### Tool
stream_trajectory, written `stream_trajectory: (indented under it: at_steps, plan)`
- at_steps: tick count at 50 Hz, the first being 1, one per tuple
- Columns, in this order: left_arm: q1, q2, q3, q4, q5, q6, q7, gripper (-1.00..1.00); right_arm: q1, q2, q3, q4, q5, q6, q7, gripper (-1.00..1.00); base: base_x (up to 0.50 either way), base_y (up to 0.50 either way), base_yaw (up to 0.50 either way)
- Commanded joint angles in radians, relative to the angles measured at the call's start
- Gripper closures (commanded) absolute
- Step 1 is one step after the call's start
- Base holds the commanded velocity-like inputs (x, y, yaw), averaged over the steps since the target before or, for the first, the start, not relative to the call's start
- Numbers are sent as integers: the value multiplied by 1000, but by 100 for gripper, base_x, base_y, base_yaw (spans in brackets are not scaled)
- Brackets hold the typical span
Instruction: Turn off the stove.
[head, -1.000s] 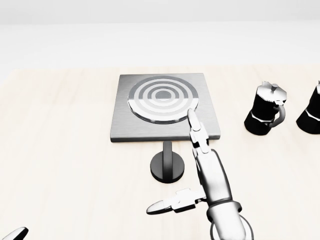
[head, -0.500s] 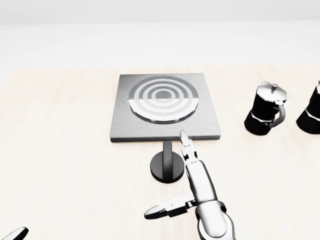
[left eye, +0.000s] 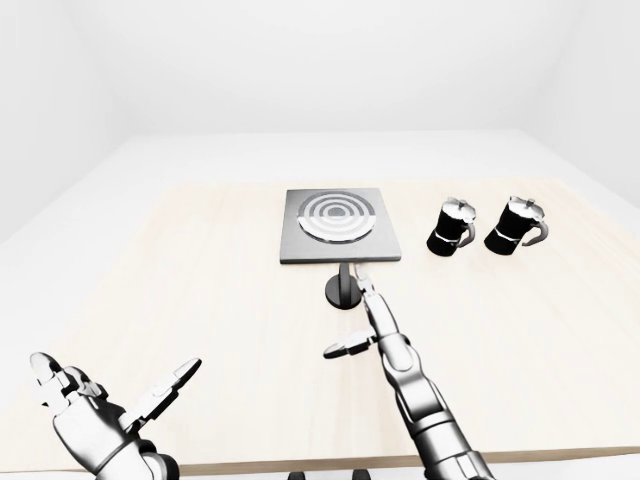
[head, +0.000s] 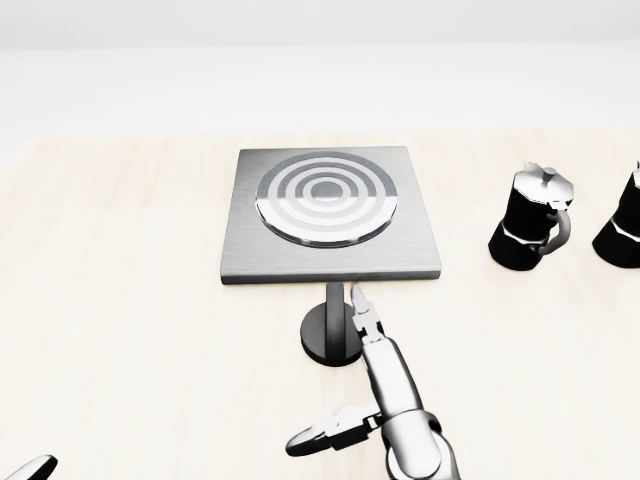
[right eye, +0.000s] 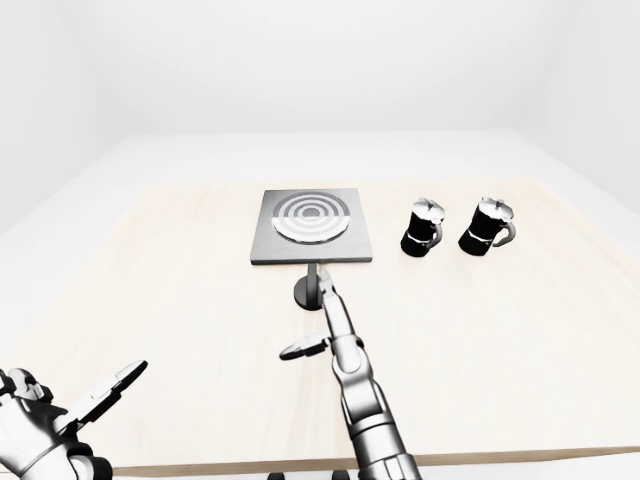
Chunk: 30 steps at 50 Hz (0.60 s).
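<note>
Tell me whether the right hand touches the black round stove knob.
Cannot tell. In the head view the right hand's fingers overlap the black round stove knob, but neither contact nor gap shows plainly.

Two moka pots (left eye: 451, 227) (left eye: 515, 225) on table (left eye: 180, 270)

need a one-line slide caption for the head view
Right hand, fingers open, reaches toward the black knob below the stove on the wooden table; two moka pots stand at right.

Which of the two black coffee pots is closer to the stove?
The left moka pot, beside the stove. The other moka pot sits farther right on the table.
</note>
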Motion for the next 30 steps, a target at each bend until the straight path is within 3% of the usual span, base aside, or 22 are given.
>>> stream_trajectory:
  at_steps: [1, 12, 20, 30]
  plan:
    - [2, -2, 2, -2, 0, 0, -2, -100, 13, 14, 22, 5, -22, 0, 3, -100, 0, 0, 0]
    - [0, -2, 1, 4, -2, 0, -2, -100, 31, 26, 49, -8, -40, 0, 6, -100, 0, 0, 0]
    - [3, -3, 2, -3, -4, 0, -4, -100, 114, 45, 137, -132, -88, 0, 20, -100, 0, 0, 0]
    - [0, -3, 2, -7, -4, 0, -5, -100, 93, 74, 178, -36, -120, 0, -3, -100, 0, 0, 0]
